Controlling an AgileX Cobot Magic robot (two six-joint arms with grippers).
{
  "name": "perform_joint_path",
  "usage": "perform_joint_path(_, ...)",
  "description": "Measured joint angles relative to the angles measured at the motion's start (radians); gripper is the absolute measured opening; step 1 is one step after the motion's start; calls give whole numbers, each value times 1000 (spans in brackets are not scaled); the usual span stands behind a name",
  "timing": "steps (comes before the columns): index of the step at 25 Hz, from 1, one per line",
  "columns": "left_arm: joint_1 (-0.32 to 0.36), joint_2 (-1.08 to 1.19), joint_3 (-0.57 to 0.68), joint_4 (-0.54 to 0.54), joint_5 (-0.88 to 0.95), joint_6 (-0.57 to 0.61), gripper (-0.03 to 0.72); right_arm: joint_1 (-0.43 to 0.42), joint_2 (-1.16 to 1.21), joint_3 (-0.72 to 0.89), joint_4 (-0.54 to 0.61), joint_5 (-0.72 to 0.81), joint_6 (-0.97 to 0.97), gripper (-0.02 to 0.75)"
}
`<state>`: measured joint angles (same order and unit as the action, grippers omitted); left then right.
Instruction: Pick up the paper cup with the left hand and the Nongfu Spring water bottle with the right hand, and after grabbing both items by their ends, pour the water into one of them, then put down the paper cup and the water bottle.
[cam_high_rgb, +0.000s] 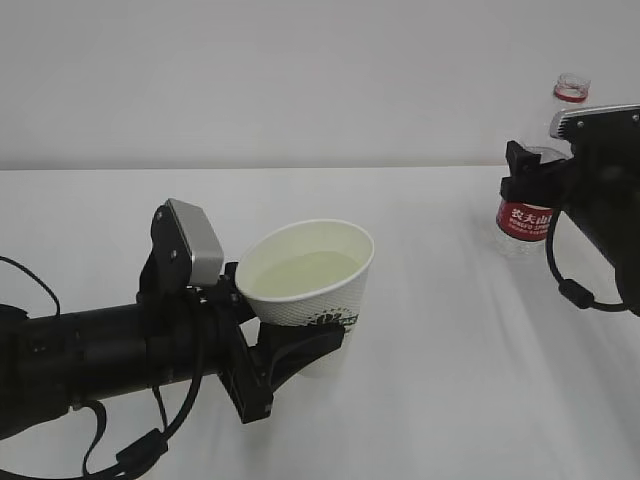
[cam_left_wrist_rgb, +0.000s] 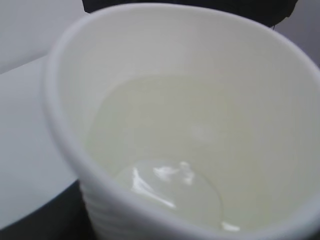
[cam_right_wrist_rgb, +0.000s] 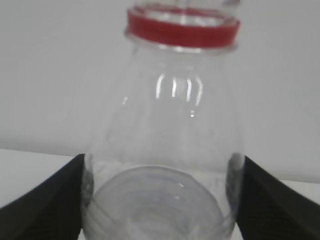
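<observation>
left claw (cam_high_rgb: 285, 345) grips paper cup (cam_high_rgb: 310, 280), tilted, water (cam_high_rgb: 300, 273) inside | right claw (cam_high_rgb: 530, 190) open, backing away from upright Nongfu Spring water bottle (cam_high_rgb: 540, 170) set down on table

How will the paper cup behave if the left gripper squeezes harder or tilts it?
The paper cup is thin-walled, so it would likely buckle under a harder squeeze. It holds water and already leans, so more tilt could spill it. The left gripper grips low on it, so the top may sway.

Bright, even light throughout; both wrist views are soft and blurred, with glints on the water (cam_left_wrist_rgb: 165, 175).
</observation>
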<state>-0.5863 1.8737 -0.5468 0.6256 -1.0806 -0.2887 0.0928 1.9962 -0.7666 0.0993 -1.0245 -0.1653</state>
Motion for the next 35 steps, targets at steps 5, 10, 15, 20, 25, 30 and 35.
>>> perform_joint_path(5,0,0,0,0,0,0,461,0,-34,72,-2,-49,0,631)
perform_joint_path(10,0,0,0,0,0,0,461,0,-71,120,-2,-62,0,631)
perform_joint_path(15,0,0,0,0,0,0,461,0,-132,174,-2,-69,0,629)
perform_joint_path(20,0,0,0,0,0,0,459,0,-207,240,-2,-76,0,629)
perform_joint_path(25,0,0,0,0,0,0,459,0,-282,311,-10,-78,0,628)
perform_joint_path(30,0,0,0,-2,0,0,459,0,-360,370,-30,-78,0,618)
perform_joint_path(35,0,0,0,-5,0,0,459,0,-415,420,-67,-76,6,607)
